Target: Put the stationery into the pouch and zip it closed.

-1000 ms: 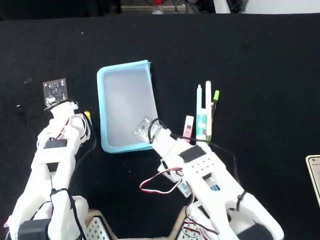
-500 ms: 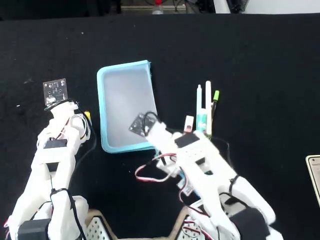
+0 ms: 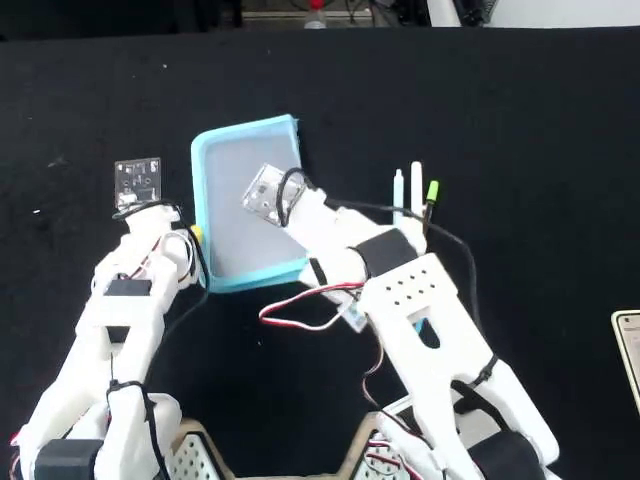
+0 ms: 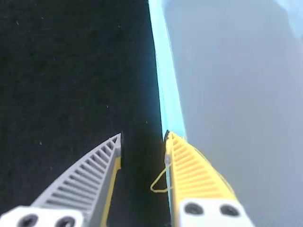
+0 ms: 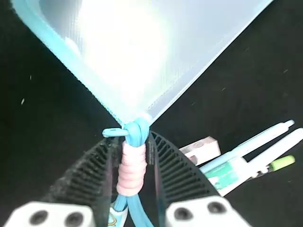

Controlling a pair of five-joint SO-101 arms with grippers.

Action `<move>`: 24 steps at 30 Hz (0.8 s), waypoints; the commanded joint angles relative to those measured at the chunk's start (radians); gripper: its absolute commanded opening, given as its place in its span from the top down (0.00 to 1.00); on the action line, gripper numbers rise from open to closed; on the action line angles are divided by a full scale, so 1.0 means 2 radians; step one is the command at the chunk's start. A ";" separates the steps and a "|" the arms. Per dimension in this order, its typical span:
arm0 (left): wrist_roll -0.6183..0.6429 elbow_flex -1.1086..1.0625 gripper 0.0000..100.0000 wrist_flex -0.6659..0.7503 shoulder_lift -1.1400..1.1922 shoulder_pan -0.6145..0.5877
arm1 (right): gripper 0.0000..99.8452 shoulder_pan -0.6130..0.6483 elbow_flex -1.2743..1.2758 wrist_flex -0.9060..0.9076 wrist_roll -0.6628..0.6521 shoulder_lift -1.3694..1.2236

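The pouch (image 3: 245, 205) is a flat translucent grey bag with a light blue rim (image 4: 163, 94), lying left of centre on the black table. My right gripper (image 5: 132, 139) is shut on the zip's pink beaded pull (image 5: 132, 163), right where its blue cord meets a pointed corner of the pouch (image 5: 156, 42). Several pens (image 3: 415, 195) and a green marker (image 3: 432, 190) lie to the right of the pouch. A small eraser (image 5: 201, 147) rests beside the pens (image 5: 251, 146). My left gripper (image 4: 142, 137) is open at the pouch's left edge, its yellow finger (image 4: 194, 179) over the rim.
The right arm (image 3: 400, 300) stretches across the table between the pouch and the pens. A tan object (image 3: 630, 345) pokes in at the right edge. Bare black table lies behind the pouch and to the far left.
The right arm swung up and left over the pouch, and its gripper closed on the pull. The pouch shifted slightly away. The left arm moved right to the pouch's left edge.
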State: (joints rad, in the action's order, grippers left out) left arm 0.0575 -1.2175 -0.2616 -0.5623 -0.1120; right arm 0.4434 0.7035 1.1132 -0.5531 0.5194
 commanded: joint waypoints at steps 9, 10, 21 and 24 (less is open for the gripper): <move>-0.079 -0.020 0.84 0.005 -0.004 0.072 | 0.99 0.008 -0.145 -0.002 0.000 0.022; -0.079 -0.020 0.84 0.005 -0.005 0.072 | 0.99 0.012 -0.151 -0.002 0.000 0.023; -0.016 -0.015 0.84 0.005 -0.008 0.072 | 0.99 0.071 -0.193 -0.031 0.086 0.024; -0.015 -0.015 0.84 0.005 -0.008 0.072 | 0.99 0.072 -0.193 -0.058 0.096 0.024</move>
State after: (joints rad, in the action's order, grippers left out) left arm 0.0069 -1.2620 -0.2616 -0.5623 0.0215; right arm 0.5754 0.3782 1.0733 -0.3966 0.5194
